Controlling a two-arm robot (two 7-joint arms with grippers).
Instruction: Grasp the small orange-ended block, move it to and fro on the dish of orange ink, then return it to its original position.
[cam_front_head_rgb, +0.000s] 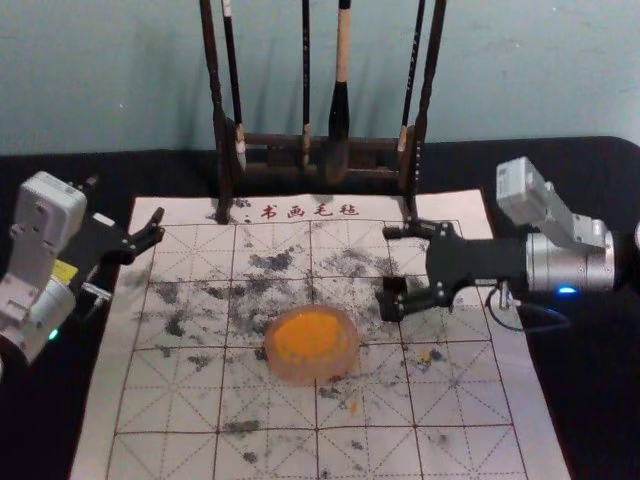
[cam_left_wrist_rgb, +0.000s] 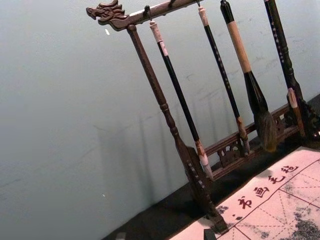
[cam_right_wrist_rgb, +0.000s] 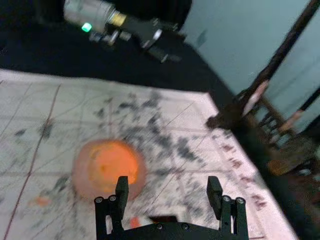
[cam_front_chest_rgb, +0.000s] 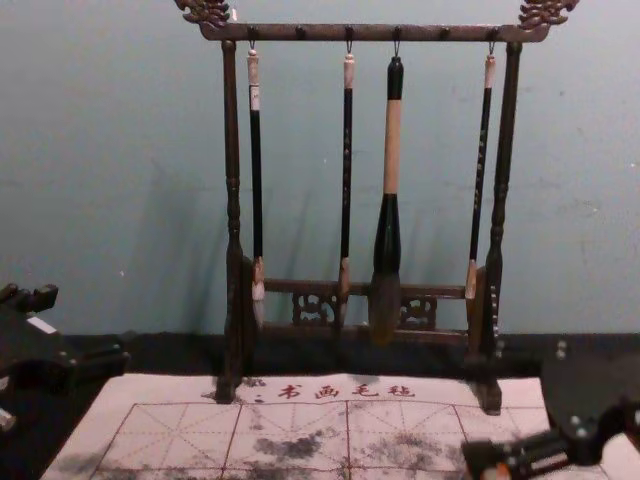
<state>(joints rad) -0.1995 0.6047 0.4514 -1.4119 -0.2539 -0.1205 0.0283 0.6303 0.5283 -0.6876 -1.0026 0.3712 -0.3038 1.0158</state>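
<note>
Gridded mat (cam_front_head_rgb: 170, 405): one dish (cam_front_head_rgb: 312, 371), apparently one block (cam_right_wrist_rgb: 135, 222); right gripper (cam_front_head_rgb: 387, 266) open near block, left gripper (cam_front_head_rgb: 126, 202) open at left.

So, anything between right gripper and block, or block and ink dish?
Nothing visible blocks the right gripper from the block. Block to dish: only ink-stained mat, plus the gripper's own finger on that side.

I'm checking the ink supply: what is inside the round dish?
Orange ink lies in the dish. The dish's bottom beneath the ink is covered, so the ink's depth can't be told.
</note>
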